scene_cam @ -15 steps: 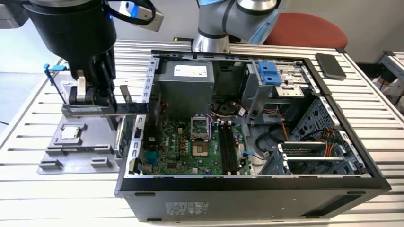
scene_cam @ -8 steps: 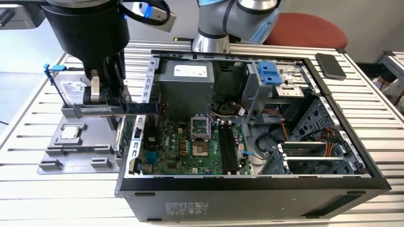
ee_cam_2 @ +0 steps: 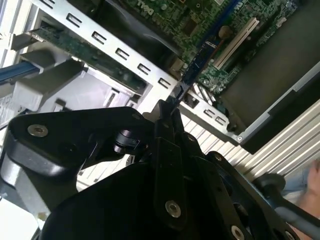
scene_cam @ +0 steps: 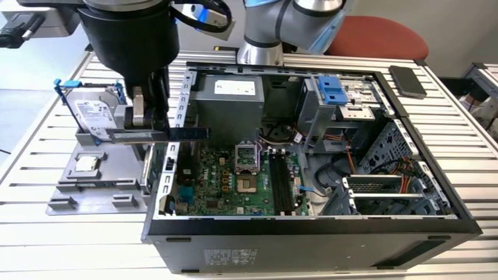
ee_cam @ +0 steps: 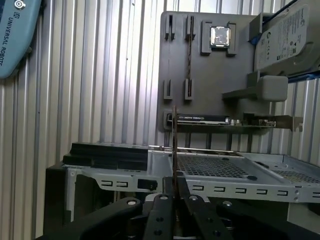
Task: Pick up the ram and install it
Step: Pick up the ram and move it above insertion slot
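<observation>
The black two-fingered gripper (scene_cam: 148,123) is clamped on the ram (scene_cam: 189,133), a slim dark blue-black circuit stick held level and on edge over the perforated metal side wall of the open black computer case (scene_cam: 311,236), at the exterior view's left. In both wrist views the stick juts edge-on from the closed jaws. Beside it lies the flat grey plastic fixture tray (scene_cam: 97,195) bearing the silver hard drive in its blue frame (scene_cam: 92,114), while the long black memory slots (scene_cam: 281,184) on the green motherboard (scene_cam: 221,189) lie apart from it, inside the case
</observation>
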Motion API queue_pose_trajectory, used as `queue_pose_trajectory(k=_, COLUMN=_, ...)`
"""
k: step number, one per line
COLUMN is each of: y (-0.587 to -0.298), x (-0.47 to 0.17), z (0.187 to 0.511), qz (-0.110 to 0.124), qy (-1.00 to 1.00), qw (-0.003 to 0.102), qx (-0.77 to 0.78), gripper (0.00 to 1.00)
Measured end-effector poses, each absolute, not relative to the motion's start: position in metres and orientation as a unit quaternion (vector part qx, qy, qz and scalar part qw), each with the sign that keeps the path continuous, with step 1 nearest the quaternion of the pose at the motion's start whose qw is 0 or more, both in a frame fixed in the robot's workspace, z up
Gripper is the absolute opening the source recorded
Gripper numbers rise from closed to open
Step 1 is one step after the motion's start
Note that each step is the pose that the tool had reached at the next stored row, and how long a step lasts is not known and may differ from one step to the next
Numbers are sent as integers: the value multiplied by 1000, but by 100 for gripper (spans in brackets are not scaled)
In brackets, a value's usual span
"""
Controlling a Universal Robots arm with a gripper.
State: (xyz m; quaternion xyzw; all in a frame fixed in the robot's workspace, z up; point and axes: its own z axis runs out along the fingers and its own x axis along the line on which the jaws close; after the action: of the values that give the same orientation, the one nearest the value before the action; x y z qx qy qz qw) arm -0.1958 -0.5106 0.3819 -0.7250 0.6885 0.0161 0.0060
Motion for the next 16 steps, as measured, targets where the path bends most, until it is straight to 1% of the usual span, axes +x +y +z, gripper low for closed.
queue_pose_trajectory(k=16, y=-511, x=-169, z=382, qz=16, qy=688, qw=6, qx=-726, gripper=0)
